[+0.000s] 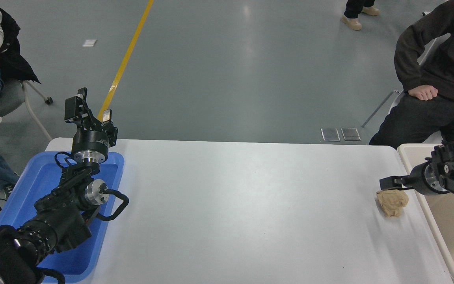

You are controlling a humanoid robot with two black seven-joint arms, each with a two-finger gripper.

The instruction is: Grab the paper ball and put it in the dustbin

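Paper ball (392,202) not yet grasped, on table (242,213) beside dustbin (440,236); right gripper (388,184) positioned above, fingers open; pick and placement left.

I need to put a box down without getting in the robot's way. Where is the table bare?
The white table is bare across its middle, between the blue tray at the left and the paper ball at the right. It is crowded at the right edge: the right gripper sits just above the ball, beside the dustbin. The left gripper stands over the tray.
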